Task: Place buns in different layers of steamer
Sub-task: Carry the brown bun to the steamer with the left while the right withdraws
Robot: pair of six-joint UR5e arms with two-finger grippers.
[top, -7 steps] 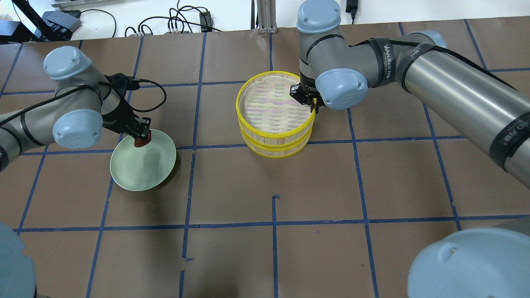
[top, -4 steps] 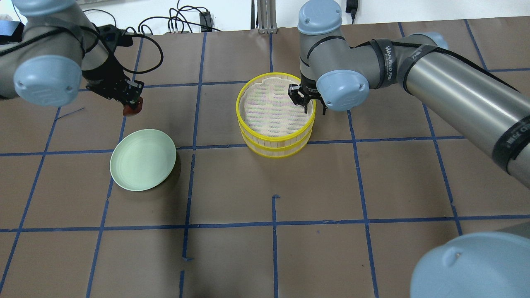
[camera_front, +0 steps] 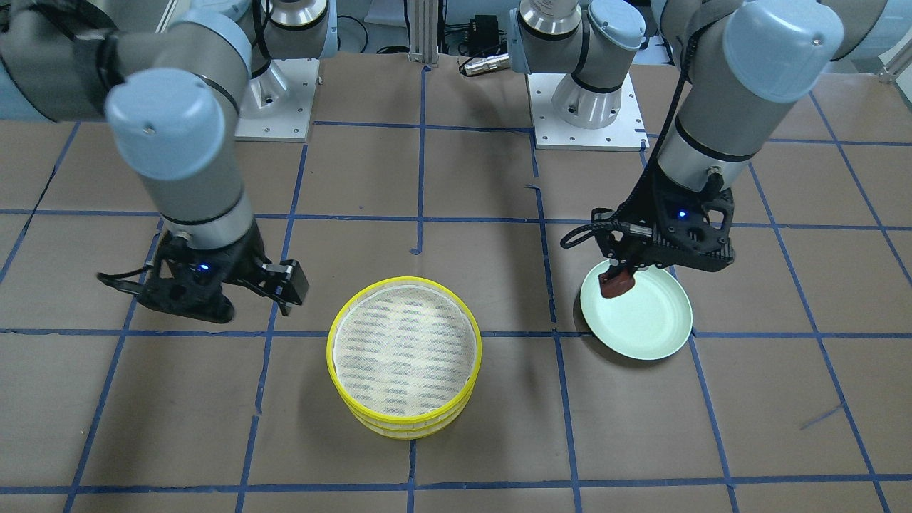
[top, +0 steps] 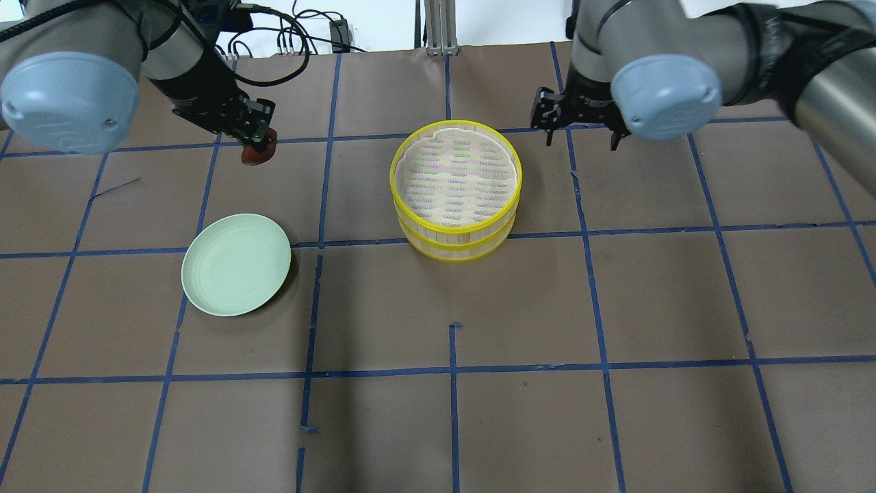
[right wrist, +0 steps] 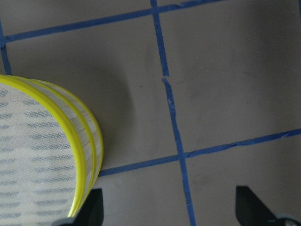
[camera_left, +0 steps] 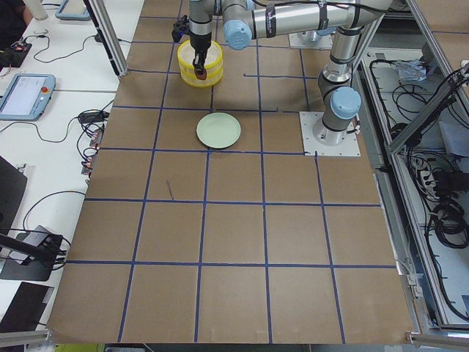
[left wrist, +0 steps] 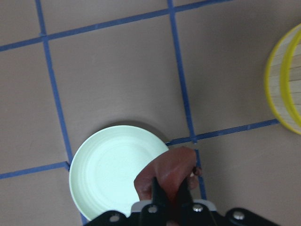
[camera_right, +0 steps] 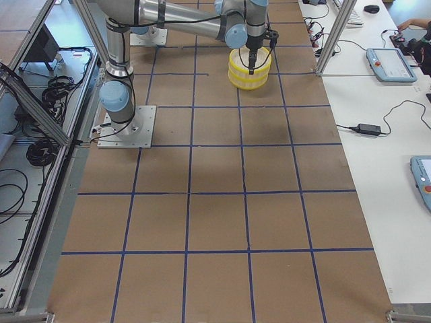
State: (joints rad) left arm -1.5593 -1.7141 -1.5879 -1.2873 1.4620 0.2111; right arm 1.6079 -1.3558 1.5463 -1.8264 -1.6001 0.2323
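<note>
Left gripper (top: 257, 142) clamped on dark reddish-brown bun (top: 258, 156), aloft near pale green plate (top: 236, 264), right gripper (right wrist: 171, 211) spread apart, empty, beside stacked steamer trays (top: 455, 241).

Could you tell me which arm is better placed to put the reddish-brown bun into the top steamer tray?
Left. The left tool is shut on the reddish-brown bun, held in the air. The right tool is open and empty beside the top steamer tray.
</note>
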